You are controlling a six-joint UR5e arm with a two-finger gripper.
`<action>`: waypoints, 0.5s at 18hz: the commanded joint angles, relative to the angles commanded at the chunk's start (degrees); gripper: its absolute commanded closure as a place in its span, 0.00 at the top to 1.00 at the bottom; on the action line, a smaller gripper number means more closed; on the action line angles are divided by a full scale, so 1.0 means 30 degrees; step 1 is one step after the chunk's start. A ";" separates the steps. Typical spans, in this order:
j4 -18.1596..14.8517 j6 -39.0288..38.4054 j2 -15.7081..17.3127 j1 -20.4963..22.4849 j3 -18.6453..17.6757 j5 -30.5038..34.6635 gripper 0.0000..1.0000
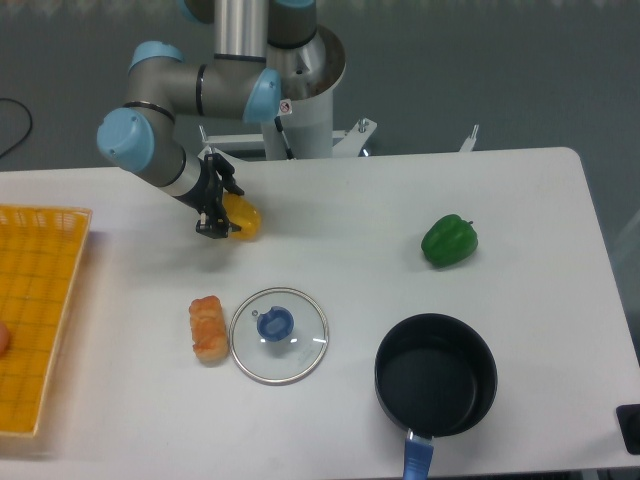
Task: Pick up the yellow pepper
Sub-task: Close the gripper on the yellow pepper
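White table (400, 200) against grey floor (480, 60) — gripper (218, 212) clasping the yellow pepper (243, 217)

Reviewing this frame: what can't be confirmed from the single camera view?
- Grip: the gripper overlaps the yellow pepper; its dark fingers hide the near side, so closure or contact is unclear.
- Lift: a top-down view cannot show whether the pepper is off the table.
- Yellow basket: cut by the left edge, as is a reddish object inside.
- Dark object: cut off at the right edge.
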 joint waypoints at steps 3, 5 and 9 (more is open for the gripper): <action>-0.0030 -0.0088 0.0000 0.0000 0.0438 -0.0029 0.58; -0.0262 -0.0030 0.0058 0.0029 0.0995 -0.0088 0.58; -0.1403 -0.0001 0.0351 0.0146 0.1582 -0.0205 0.53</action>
